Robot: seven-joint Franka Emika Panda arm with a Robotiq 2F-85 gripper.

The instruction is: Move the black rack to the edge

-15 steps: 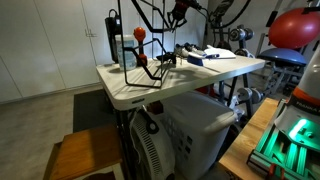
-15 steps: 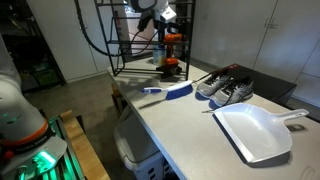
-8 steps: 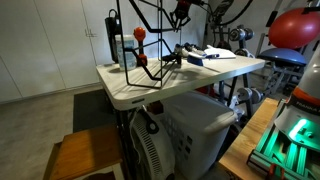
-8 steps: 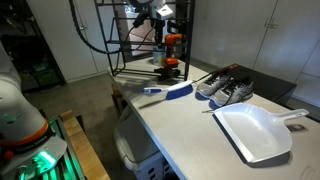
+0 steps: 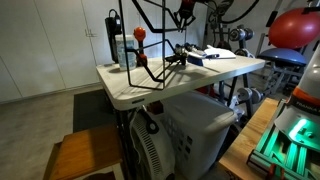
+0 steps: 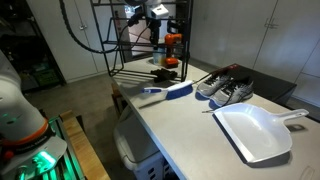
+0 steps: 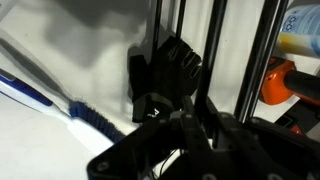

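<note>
Claw hangs at the top of the black rack; it is pinching a rod. On the pale table the rack stands upright near the edge. We note a white dustpan, shoes and a blue brush.

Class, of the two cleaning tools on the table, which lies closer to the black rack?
The blue brush, lying just by the base of the black rack; the white dustpan sits farther off, beyond the shoes.
</note>
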